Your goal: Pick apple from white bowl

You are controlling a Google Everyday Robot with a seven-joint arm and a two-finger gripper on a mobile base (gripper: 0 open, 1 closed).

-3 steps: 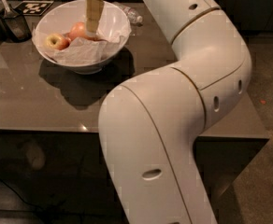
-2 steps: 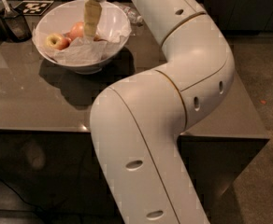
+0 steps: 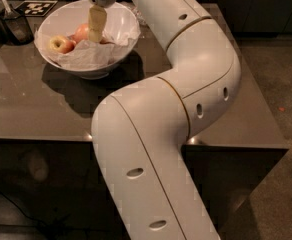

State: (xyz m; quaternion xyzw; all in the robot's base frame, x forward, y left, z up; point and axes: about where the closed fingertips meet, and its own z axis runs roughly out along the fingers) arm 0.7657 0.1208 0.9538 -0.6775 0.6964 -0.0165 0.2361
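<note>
- Dark, glossy brown tabletop (image 3: 46,104) carried the large, deep, round white bowl (image 3: 117,54) near its far left corner.
- Crumpled white paper (image 3: 88,56) lined the bowl.
- The round reddish-pink apple (image 3: 81,32) lay on that paper toward the bowl's far side, with a paler yellow apple (image 3: 60,44) just beside it.
- The pale tan gripper (image 3: 96,34) pointed down at a slant inside the bowl, close against the reddish-pink apple; whether it was spread or closed could not be told.
- The thick white jointed arm (image 3: 186,84) arched over the tabletop.
</note>
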